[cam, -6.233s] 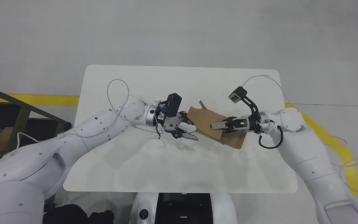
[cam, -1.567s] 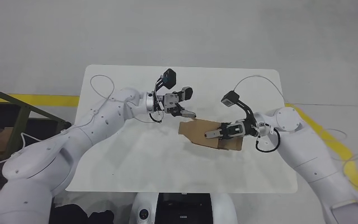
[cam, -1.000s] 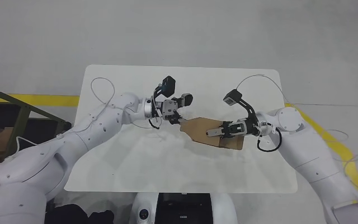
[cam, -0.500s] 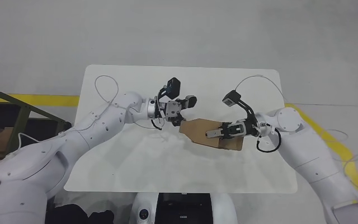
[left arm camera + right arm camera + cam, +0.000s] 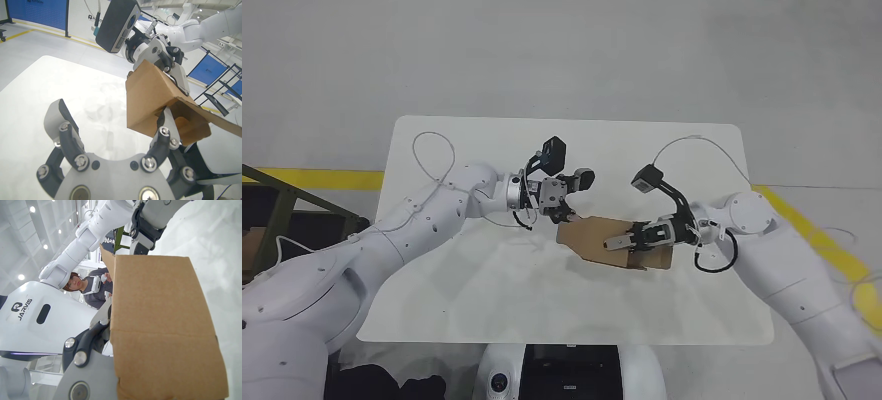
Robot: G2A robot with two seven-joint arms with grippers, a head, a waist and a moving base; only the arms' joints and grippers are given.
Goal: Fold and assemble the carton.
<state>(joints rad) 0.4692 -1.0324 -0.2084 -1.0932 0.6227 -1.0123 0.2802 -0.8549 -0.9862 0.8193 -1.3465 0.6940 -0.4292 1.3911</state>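
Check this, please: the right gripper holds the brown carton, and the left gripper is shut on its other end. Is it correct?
Not quite. The right gripper holds the brown carton, but the left gripper is open at its other end; the left wrist view shows this.

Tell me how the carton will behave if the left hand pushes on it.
The carton is thin creased cardboard, so its panels will probably hinge at the folds rather than stay rigid. It looks light: the right hand holds it by one panel alone. A push from the left hand may swing it.
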